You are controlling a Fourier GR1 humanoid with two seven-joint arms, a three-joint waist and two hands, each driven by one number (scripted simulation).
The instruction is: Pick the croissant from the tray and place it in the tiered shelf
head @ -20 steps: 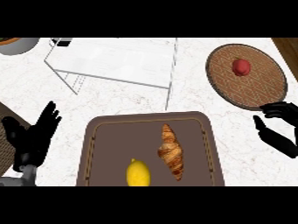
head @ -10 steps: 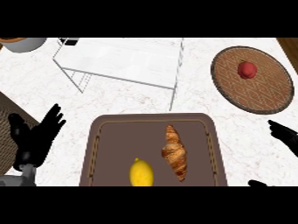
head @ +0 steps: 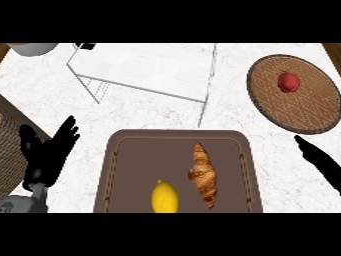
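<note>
- Since half a second ago, the right hand (head: 328, 167) has stayed about where it was at the right edge beside the tray (head: 125, 165), with the whole scene sitting at about the same height in view.
- Its fingers are straight and released, pointing up and left toward the tray's upper right corner, touching nothing.
- The left hand (head: 49, 155) rests left of the tray, fingers up and relaxed, holding nothing.
- The croissant (head: 204, 175) lies lengthwise in the tray's right half, a lemon (head: 165, 196) beside it to the lower left.
- Above the tray stands the white tiered shelf (head: 151, 70).
- Up and right of the tray, a woven plate (head: 306, 107) carries a red fruit (head: 289, 82).
</note>
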